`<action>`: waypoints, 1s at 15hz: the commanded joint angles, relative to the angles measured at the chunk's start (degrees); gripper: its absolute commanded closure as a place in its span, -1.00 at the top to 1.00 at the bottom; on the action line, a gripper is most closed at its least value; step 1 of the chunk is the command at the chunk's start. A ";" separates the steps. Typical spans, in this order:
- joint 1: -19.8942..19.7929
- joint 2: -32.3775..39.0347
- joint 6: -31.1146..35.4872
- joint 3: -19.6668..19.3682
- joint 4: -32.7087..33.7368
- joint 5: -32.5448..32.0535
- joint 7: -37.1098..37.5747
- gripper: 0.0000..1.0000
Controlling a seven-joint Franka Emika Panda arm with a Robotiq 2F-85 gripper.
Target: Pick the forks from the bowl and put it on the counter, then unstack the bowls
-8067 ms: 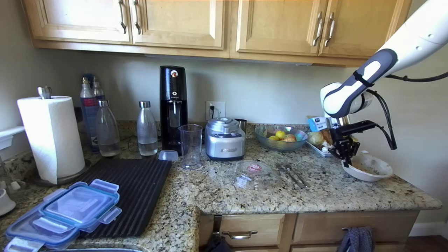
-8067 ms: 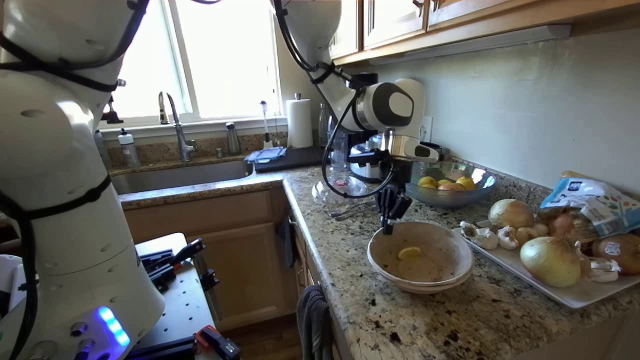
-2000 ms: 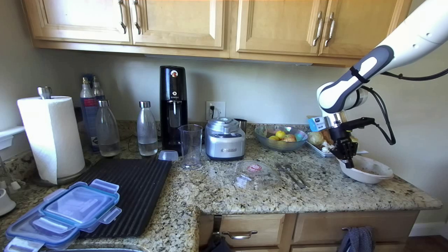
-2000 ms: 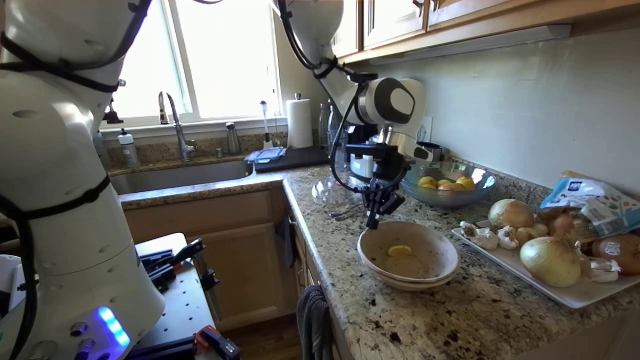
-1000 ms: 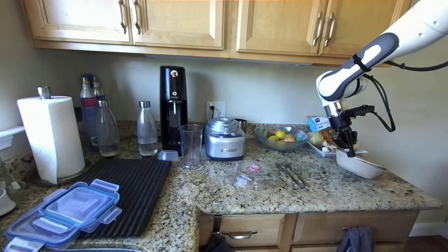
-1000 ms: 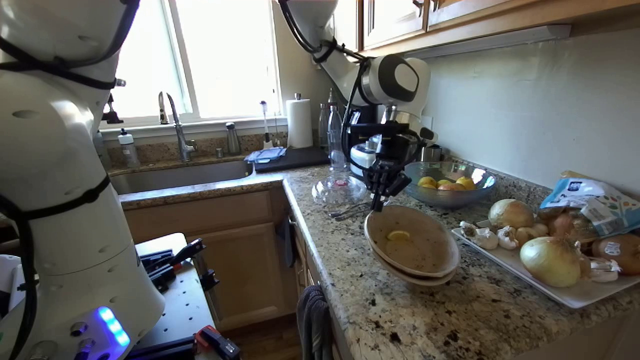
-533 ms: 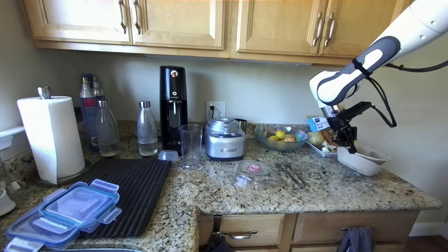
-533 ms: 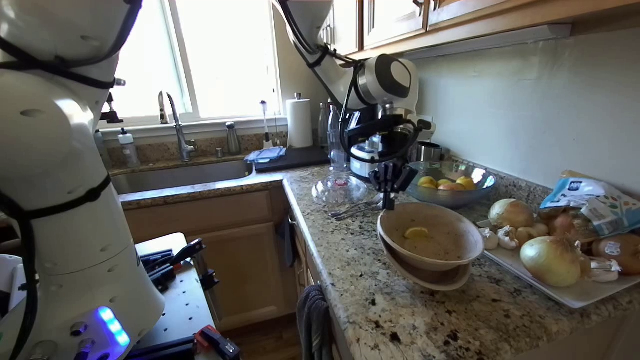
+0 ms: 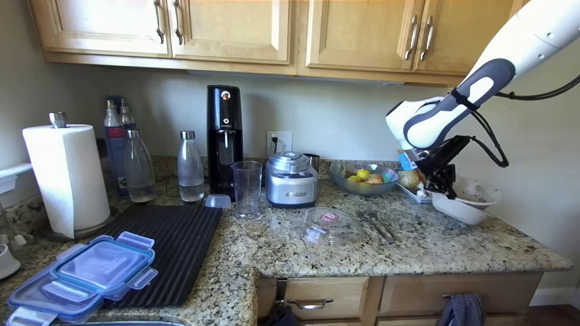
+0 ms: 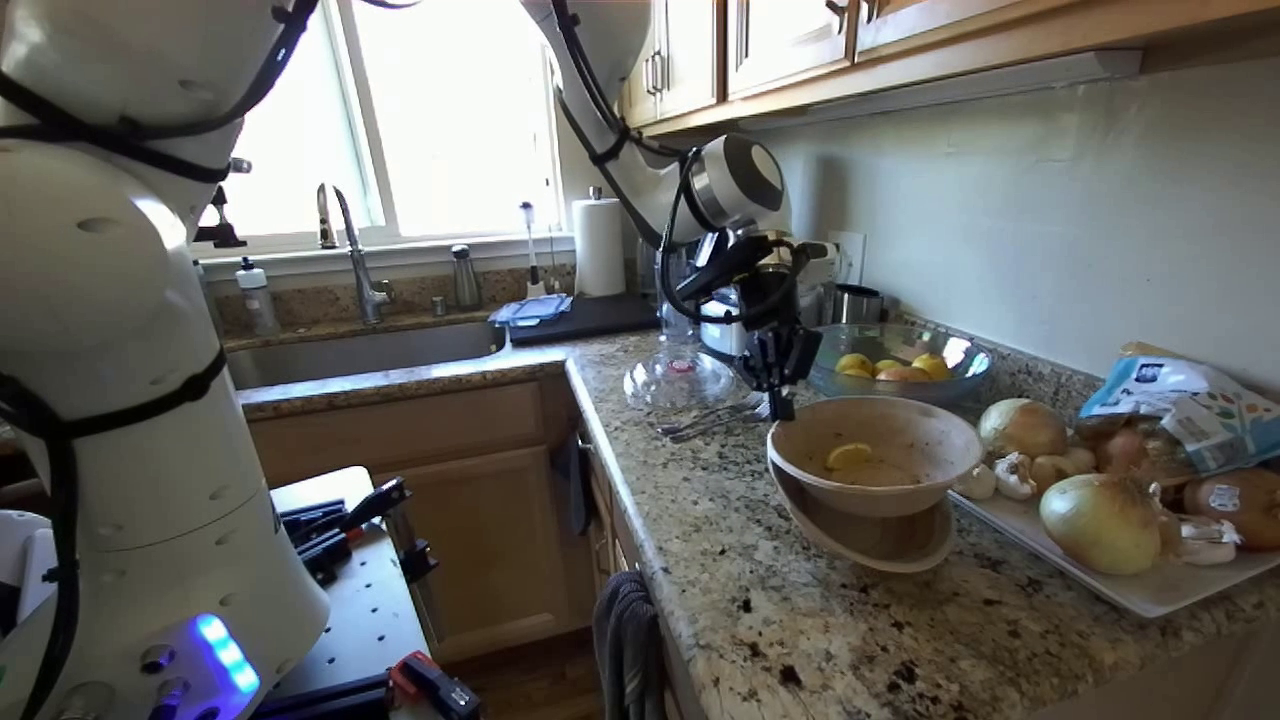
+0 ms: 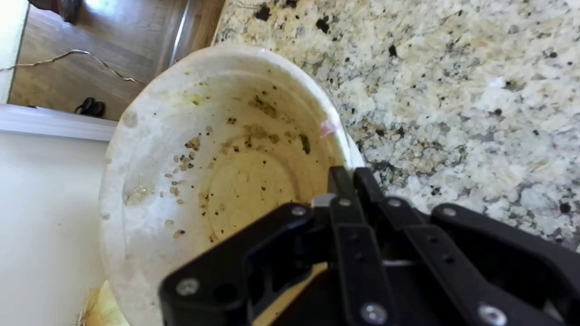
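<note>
presumably to unstack, jaws clench the upper bowl [image 10: 875,500] by its rim above the tilted lower bowl [image 10: 885,541] near the tabletop's [image 10: 840,660] end edge, forks [image 9: 380,231] set aside.

Hand [image 11: 352,176] tight on the rim of a food-specked bowl [image 11: 247,174]

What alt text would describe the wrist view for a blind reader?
A black two-fingered gripper pinches the rim of a round, food-stained, off-white bowl, with speckled beige granite counter and brown wooden floor beyond.
</note>
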 commanded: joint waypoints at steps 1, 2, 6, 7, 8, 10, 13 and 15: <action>2.01 0.95 3.75 -0.86 -2.80 -4.35 4.66 -0.86; 2.22 1.81 4.79 -0.88 -2.92 -5.19 5.45 -0.87; 2.82 5.55 7.95 -1.39 -2.62 -8.22 7.57 -0.87; 2.82 6.22 8.57 -1.47 -2.63 -8.91 7.80 -0.87; 2.89 6.77 8.94 -1.53 -2.61 -9.50 8.31 -0.86; 2.91 7.44 9.38 -1.56 -2.64 -10.56 8.85 -0.35; 3.10 6.79 9.73 -1.72 -3.26 -12.36 9.49 -0.10; 2.57 5.22 10.09 -1.00 -4.30 -12.45 8.87 0.16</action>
